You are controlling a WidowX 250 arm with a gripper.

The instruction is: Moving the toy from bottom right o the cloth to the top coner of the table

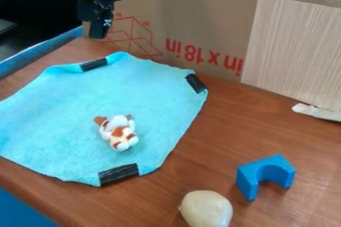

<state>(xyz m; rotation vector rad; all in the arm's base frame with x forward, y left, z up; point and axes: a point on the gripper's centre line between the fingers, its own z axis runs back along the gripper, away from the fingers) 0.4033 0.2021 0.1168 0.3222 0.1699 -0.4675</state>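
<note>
Resting on the light-blue cloth (73, 101), the brown-and-white toy (121, 134) is found near a black strip (118, 174). A blue arched block (248, 178) is noted at lower right. The gripper (98, 29) is seen upper left; its opening cannot be told.

cloth (163, 96): turquoise | toy (120, 132): white, brown patches | tape strips (118, 174): black | arch block (248, 181): blue | desk (206, 156): brown | panel (293, 52): pale, finely streaked
</note>
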